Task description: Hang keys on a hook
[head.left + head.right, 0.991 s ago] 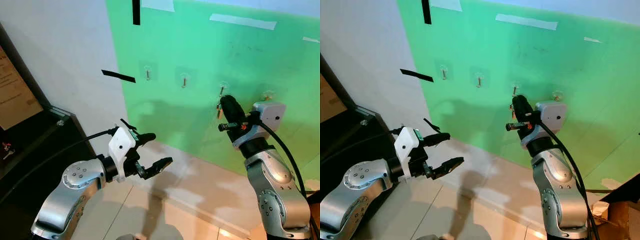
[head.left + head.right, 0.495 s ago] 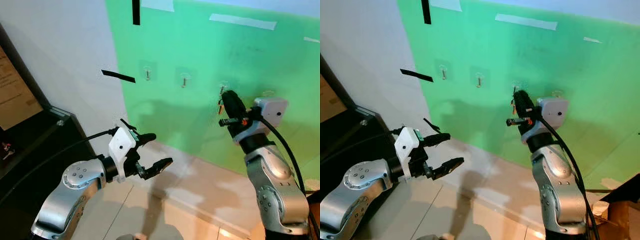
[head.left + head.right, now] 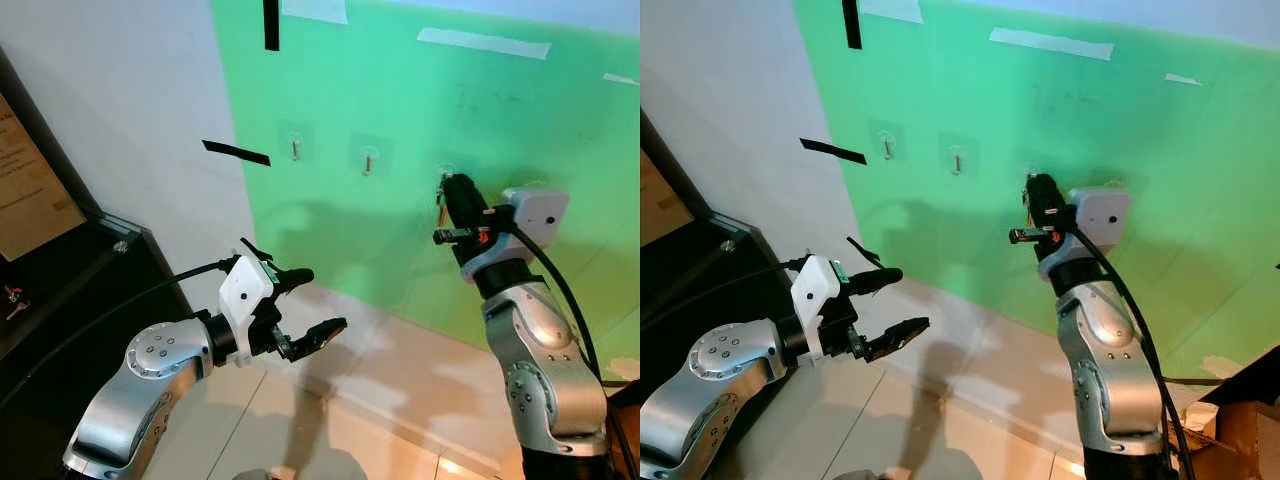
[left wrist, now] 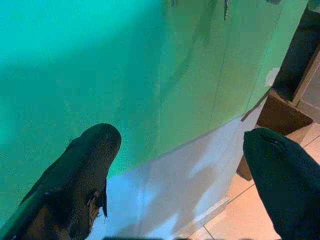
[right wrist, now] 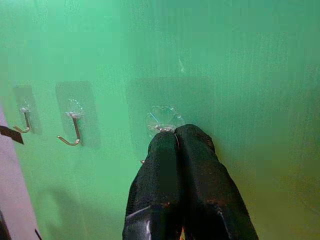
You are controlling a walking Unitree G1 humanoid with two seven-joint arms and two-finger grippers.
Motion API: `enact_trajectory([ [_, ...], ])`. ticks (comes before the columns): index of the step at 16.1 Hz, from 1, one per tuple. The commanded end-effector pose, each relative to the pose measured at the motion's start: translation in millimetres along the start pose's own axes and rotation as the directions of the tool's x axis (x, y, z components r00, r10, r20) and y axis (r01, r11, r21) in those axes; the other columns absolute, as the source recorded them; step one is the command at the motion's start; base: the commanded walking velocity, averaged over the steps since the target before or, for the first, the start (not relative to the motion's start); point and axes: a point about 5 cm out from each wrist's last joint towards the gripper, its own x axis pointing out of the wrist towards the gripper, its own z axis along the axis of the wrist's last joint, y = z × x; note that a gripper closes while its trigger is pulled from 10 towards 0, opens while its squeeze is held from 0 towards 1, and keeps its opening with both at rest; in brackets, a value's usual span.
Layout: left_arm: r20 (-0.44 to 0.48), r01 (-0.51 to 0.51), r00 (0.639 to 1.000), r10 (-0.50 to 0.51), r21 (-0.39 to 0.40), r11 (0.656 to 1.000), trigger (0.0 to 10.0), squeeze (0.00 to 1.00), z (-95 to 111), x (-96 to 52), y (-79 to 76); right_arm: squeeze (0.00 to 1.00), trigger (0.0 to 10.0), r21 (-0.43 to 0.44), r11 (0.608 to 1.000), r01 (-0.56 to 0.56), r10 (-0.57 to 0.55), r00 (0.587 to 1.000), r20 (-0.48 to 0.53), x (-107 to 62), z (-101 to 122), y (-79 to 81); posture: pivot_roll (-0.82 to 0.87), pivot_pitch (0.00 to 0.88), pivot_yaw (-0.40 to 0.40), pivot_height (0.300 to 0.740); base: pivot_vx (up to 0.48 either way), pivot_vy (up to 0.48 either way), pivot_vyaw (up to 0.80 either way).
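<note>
Your right pincer (image 3: 447,192) has its fingers pressed together on the keys (image 3: 439,201), tips right up against the third hook (image 5: 162,121) on the green wall (image 3: 420,110). If you let go before the ring is truly over the prong, or press on and lever the stick-on hook off the wall, the keys will likely drop to the floor (image 3: 400,390). The right wrist view gives you the hook's clear base just above the fingertips but hides the keys, whereas the head views show a sliver of them beside the fingers, along with your left pincer (image 3: 305,300) held low with fingers apart and empty.
</note>
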Motion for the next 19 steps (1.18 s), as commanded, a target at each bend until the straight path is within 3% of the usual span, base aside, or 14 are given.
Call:
enact_trajectory([
  [1, 0.001, 0.012, 1.000, -0.012, 0.013, 1.000, 10.0, 0.00, 4.0, -0.6, -0.3, 0.00, 10.0, -0.011, 1.000, 0.020, -0.020, 1.000, 0.010, 5.6, 0.7, 0.7, -0.02, 0.000, 0.060, 0.740, 0.000, 0.000, 0.00],
  [5, 0.000, 0.012, 1.000, -0.012, 0.014, 1.000, 10.0, 0.00, 4.5, -0.2, 0.6, 0.00, 10.0, -0.103, 0.995, -0.009, 0.007, 1.000, -0.027, 7.2, -5.4, 6.6, -0.02, 0.000, 0.063, 0.740, 0.000, 0.000, 0.00],
  [8, -0.001, 0.013, 1.000, -0.013, 0.014, 1.000, 10.0, 0.00, 4.9, 0.1, 0.7, 0.00, 10.0, -0.166, 0.985, 0.042, -0.052, 0.997, -0.055, 9.2, -11.2, 4.0, -0.01, 0.000, 0.065, 0.740, 0.000, 0.000, 0.00],
  [13, -0.004, 0.008, 1.000, -0.008, 0.011, 1.000, 10.0, 0.00, 5.1, -0.2, 0.7, 0.00, 10.0, -0.190, 0.977, 0.096, -0.117, 0.988, -0.103, 1.9, -21.7, -1.9, -0.01, 0.000, 0.065, 0.740, 0.000, 0.000, 0.00],
  [15, -0.004, 0.007, 1.000, -0.007, 0.009, 1.000, 10.0, 0.00, 5.1, -0.3, 0.9, 0.00, 10.0, -0.140, 0.981, 0.133, -0.153, 0.978, -0.143, -4.4, -28.2, -6.4, -0.01, 0.000, 0.066, 0.740, 0.000, 0.000, 0.00],
  [19, -0.004, 0.007, 1.000, -0.007, 0.009, 1.000, 10.0, 0.00, 5.4, -0.2, 2.2, 0.00, 10.0, -0.032, 0.993, 0.115, -0.119, 0.975, -0.189, -10.8, -33.8, -3.9, -0.02, 0.000, 0.071, 0.740, 0.000, 0.000, 0.00],
])
